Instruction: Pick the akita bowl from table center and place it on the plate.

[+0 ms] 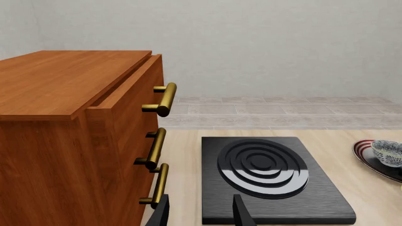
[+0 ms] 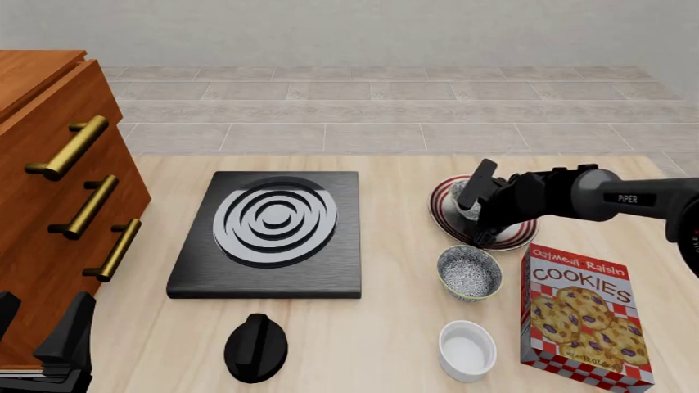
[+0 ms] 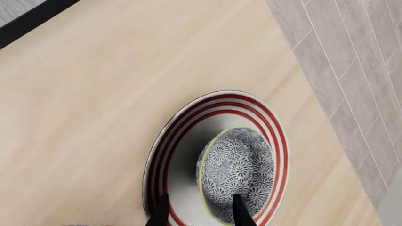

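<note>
The akita bowl [image 3: 238, 169] sits on the red-striped plate [image 3: 182, 136], toward one side of it; the left wrist view also shows the bowl [image 1: 389, 151] upright on the plate [image 1: 364, 150]. My right gripper [image 3: 201, 214] hangs open just above them. One finger is over the bowl's inside and the other over the plate, so the bowl's wall lies between them. In the front view the right gripper [image 2: 480, 217] covers most of the plate [image 2: 513, 239]. My left gripper [image 2: 38, 309] stands open and empty at the near left, beside the cabinet.
A black stove [image 2: 196, 274] lies left of the plate, and a wooden drawer cabinet [image 2: 44, 205] stands at the far left. Near the plate are a second speckled bowl [image 2: 470, 272], a white ramekin [image 2: 467, 350] and a cookie box [image 2: 579, 315]; a black knob-shaped object [image 2: 255, 348] is in front of the stove.
</note>
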